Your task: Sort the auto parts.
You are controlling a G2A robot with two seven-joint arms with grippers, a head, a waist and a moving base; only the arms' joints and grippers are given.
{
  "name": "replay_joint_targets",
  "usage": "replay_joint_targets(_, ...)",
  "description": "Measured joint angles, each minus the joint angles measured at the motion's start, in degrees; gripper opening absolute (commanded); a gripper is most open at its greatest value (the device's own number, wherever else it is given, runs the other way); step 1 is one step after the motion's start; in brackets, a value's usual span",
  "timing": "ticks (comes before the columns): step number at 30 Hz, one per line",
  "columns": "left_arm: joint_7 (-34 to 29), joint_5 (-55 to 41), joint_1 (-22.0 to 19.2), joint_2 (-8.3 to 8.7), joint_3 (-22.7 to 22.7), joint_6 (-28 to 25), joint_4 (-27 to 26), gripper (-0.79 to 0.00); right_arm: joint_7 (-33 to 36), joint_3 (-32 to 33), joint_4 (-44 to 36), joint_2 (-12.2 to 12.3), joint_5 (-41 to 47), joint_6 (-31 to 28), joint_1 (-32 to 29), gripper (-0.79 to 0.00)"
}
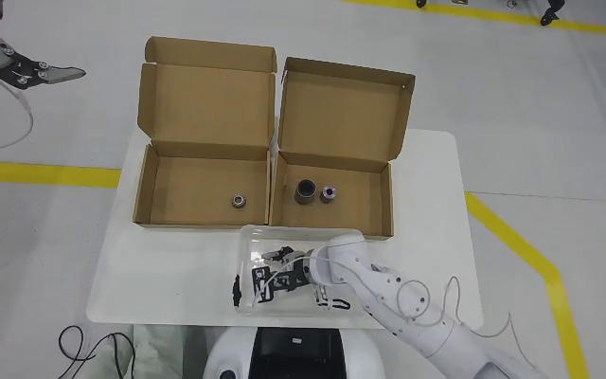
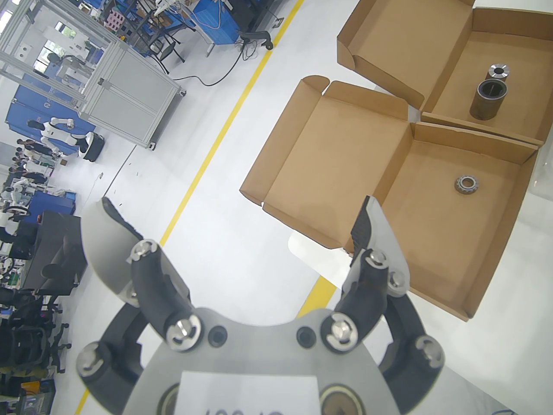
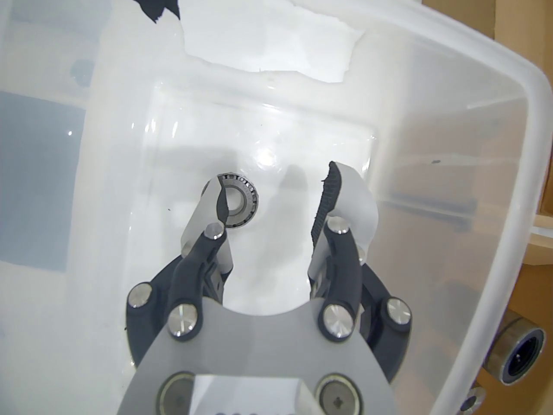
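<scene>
We've got plain brown on the left cardboard box [image 1: 189, 185] and the right cardboard box [image 1: 360, 194], over a white table [image 1: 426, 189]. The bin [image 3: 475, 45] is milky clear plastic. The bearing [image 3: 242, 207] is silver, its rim banded with dark slots. The right gripper [image 3: 276, 179] shows white fingers and black ribbed pads [image 3: 322, 207]. The sleeve [image 1: 306, 191] is dark grey, the small part [image 1: 328, 192] purplish on top. A yellow stripe [image 1: 57, 174] crosses the pale grey floor [image 1: 530, 85].

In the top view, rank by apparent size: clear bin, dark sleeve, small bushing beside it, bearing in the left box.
1. clear bin
2. dark sleeve
3. small bushing and bearing: too alike to rank
</scene>
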Motion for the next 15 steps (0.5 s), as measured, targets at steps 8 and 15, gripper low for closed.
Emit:
replay_joint_targets(8,0.0,0.0,0.0,0.0,0.0,0.0,0.0,0.0,-1.22,0.5,-0.94,0.54,-0.28,-0.92,-0.91,-0.394)
replay_joint_targets(15,0.0,0.0,0.0,0.0,0.0,0.0,0.0,0.0,-1.2,0.86,-1.26,1.0,-0.39,-1.71,-1.74,-0.385)
